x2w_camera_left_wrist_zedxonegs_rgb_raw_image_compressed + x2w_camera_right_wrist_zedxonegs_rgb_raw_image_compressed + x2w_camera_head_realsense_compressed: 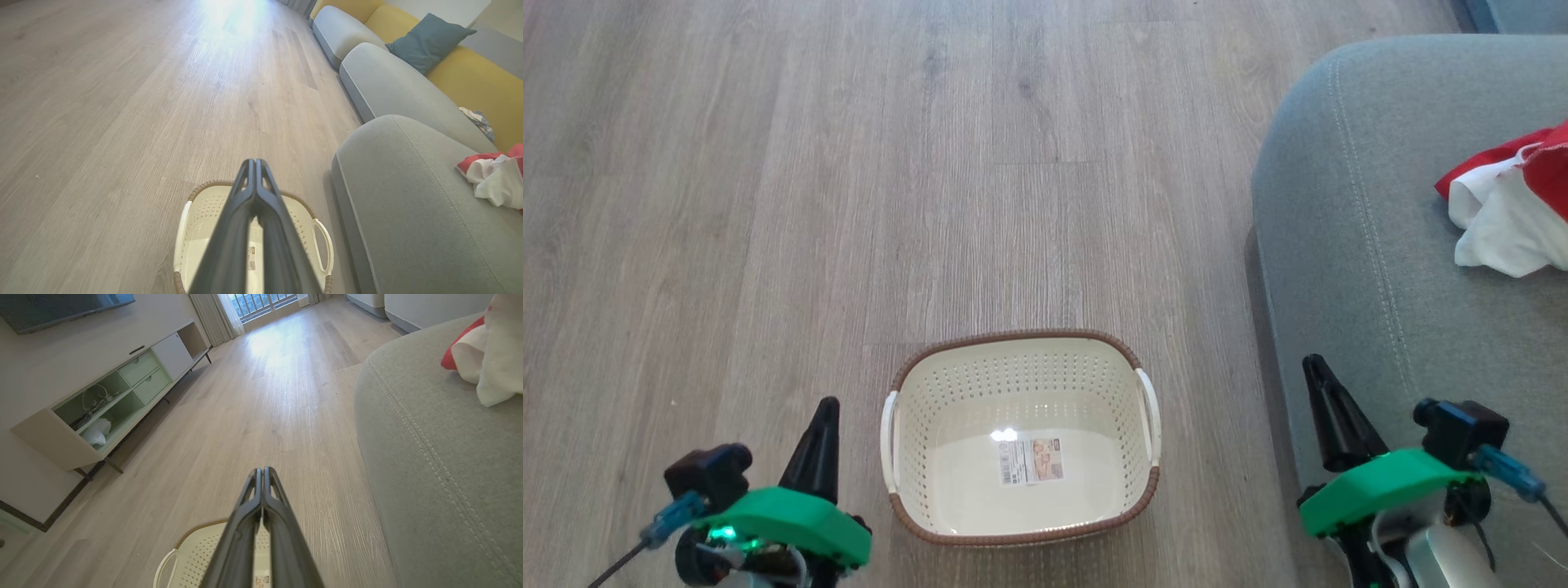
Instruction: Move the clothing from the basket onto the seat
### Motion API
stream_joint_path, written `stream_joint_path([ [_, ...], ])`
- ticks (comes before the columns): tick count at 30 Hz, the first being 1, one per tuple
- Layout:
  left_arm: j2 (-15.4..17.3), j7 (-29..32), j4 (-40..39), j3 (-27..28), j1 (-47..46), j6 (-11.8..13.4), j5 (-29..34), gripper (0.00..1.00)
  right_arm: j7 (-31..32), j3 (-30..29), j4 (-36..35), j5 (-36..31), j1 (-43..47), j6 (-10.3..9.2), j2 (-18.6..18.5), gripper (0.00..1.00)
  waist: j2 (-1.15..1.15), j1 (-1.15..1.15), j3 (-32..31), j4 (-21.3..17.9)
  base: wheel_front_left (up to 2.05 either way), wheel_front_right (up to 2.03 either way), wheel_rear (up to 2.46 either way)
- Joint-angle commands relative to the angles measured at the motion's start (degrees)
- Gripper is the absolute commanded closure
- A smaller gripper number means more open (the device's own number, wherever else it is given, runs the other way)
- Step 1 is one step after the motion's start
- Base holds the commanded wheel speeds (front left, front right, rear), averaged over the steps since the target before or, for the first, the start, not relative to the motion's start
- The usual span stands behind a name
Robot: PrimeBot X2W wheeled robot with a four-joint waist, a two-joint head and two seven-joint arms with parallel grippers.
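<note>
Grey seat (1347,269) at right, cream basket (1013,336) near it, bare inside. Heaped on the seat, well apart from the basket: red-and-white clothing (1507,220). Looks soft, light, floppy; best pinched at a bunched fold. Flanking the basket, low, fingers forward: left gripper (825,412), right gripper (1315,371), both pressed shut, holding nothing.

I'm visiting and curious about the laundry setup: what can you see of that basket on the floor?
The basket is a small rounded-rectangular tub, seemingly cream plastic, with hole-dotted walls, a brown woven-look rim and a white handle on each side. It stands upright on the wood floor, empty except for a printed sticker on its bottom. It sits near the grey seat without touching it; only the floor touches it.
</note>
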Motion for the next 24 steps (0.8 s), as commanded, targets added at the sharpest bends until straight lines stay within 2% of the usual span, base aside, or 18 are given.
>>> stream_joint_path([
  [1,0.08,0.45,-2.00,0.99,-2.54,-0.64,-2.09,1.00,0.30,-0.53,-1.89,2.20,-1.85,0.00,0.05,1.00,0.00,0.00,-0.10,-0.03,0.00,0.00,0.00],
  [24,0.11,4.35,-2.36,3.22,-3.04,-1.30,-16.27,1.00,3.73,-3.00,-1.99,16.73,-2.16,0.00,0.50,1.00,0.00,0.00,-1.19,-0.30,0.00,0.00,0.00],
])
